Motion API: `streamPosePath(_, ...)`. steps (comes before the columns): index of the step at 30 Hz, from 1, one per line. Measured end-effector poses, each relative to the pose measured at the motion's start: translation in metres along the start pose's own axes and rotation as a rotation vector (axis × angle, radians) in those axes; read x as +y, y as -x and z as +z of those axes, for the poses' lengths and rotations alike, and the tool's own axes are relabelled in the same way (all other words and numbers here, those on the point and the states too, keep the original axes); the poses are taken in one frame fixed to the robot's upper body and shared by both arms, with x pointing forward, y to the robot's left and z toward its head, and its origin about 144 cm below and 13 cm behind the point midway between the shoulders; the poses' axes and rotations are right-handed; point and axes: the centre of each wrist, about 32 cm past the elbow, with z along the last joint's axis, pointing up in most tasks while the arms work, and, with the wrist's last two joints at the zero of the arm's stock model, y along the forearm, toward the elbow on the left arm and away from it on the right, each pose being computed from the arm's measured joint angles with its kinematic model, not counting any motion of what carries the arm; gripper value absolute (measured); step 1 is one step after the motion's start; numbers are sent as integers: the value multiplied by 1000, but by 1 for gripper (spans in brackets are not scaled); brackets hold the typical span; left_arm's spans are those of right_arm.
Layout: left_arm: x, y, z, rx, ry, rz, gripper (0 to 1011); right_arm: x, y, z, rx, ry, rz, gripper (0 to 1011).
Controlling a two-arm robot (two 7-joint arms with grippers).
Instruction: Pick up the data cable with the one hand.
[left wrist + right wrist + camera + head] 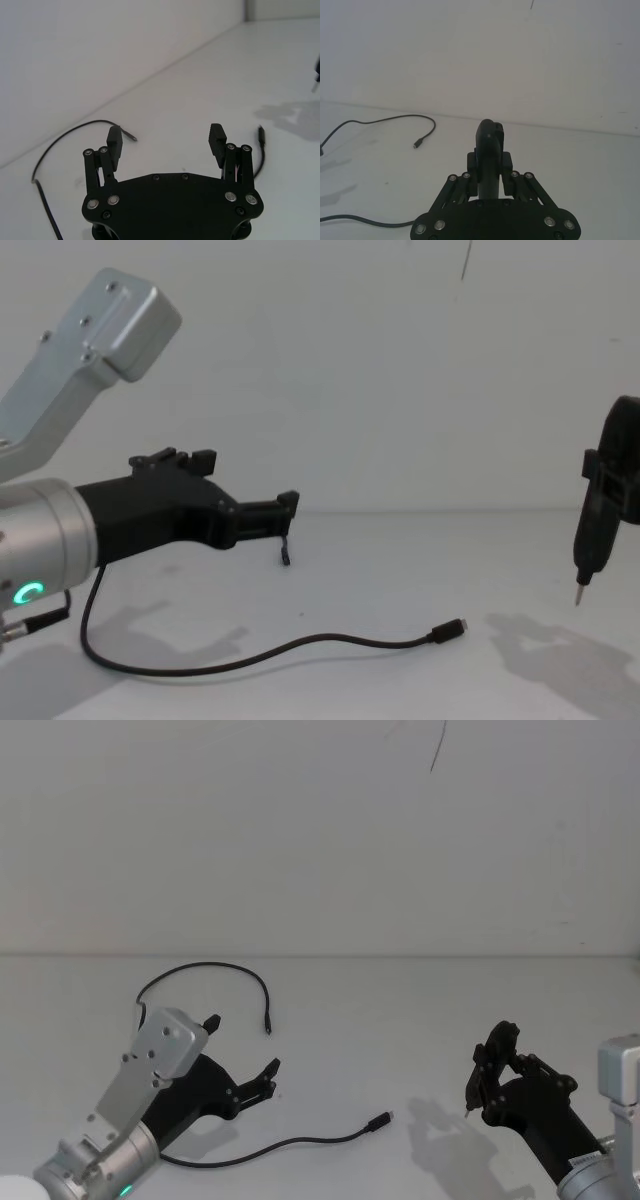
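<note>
The data cable point(290, 1145) lies slack on the white table, its small silver-tipped plug point(381, 1122) pointing right; it also appears in the chest view point(300, 648). My left gripper point(242, 1045) hovers above the table, open and holding nothing, behind the cable's middle stretch. From the left wrist its two black fingers point(114, 144) stand wide apart around bare table, with the plug point(261, 134) just outside the other finger. At the right, my right gripper point(497, 1065) is shut on a narrow black tool point(478, 1085) with a thin silver tip, held off the table.
The cable's far part point(200, 968) arcs behind the left gripper and ends in a small black plug point(269, 1028). The white wall point(320, 840) rises along the table's far edge. Bare table point(400, 1020) separates the two arms.
</note>
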Motion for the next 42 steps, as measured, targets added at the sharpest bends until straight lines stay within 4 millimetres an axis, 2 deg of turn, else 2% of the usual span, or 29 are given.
streamPosePath(6,6,-17,1,-21,-31,-93,1001,0,0,0,0,0,0,263)
streamPosePath(11,8,-42,3,-38,-73,-176,1001,0,0,0,0,0,0,263)
streamPosePath(15,7,-60,8,-41,-106,-242,1001,0,0,0,0,0,0,263)
streamPosePath(23,0,-80,18,-22,-156,-325,1001,0,0,0,0,0,0,263)
streamPosePath(34,-13,-92,31,0,-227,-457,1001,0,0,0,0,0,0,263)
streamPosePath(42,-21,-94,31,2,-281,-501,1001,0,0,0,0,0,0,263)
